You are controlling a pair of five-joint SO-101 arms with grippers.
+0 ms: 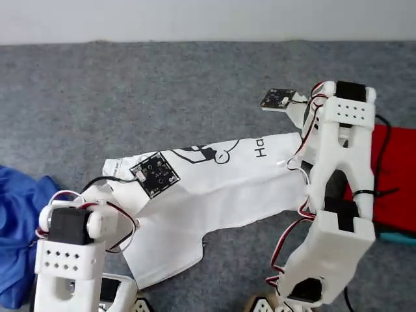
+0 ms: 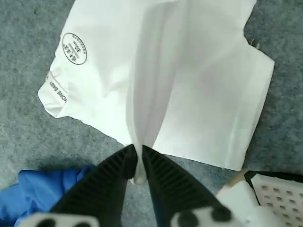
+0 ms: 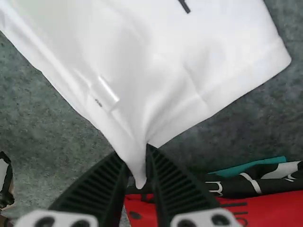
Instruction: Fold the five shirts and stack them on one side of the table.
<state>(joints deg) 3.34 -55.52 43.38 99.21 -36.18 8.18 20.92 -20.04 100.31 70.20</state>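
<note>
Grey felt-like table covering (image 1: pixel 195 84) served as the work surface, with a pale wall behind.

Progress, as judged: early. At the left edge a blue shirt (image 1: pixel 16 221) lay crumpled and unfolded. No finished stack could be confirmed anywhere on the table.

Left gripper (image 2: pixel 138 163): jaws closed down to a narrow slit, pinching a raised ridge of fabric at one edge of the white shirt (image 1: pixel 221 188). Cloth ran taut away from the pinch.

White shirt: lay across the middle of the table, printed side up, roughly spread but skewed, one sleeve flared toward the near edge. No completed fold was evident on it.

Right gripper (image 3: pixel 139 165): jaws likewise nearly closed, clamped on a bunched corner at the shirt's opposite end.

At the right edge a red shirt (image 1: pixel 396 175) lay partly beneath the right arm, with a black garment (image 3: pixel 246 182) showing teal trim beside it. Whether either was folded could not be determined.

Remaining, as judged: folding the white shirt, then the others, then stacking.
</note>
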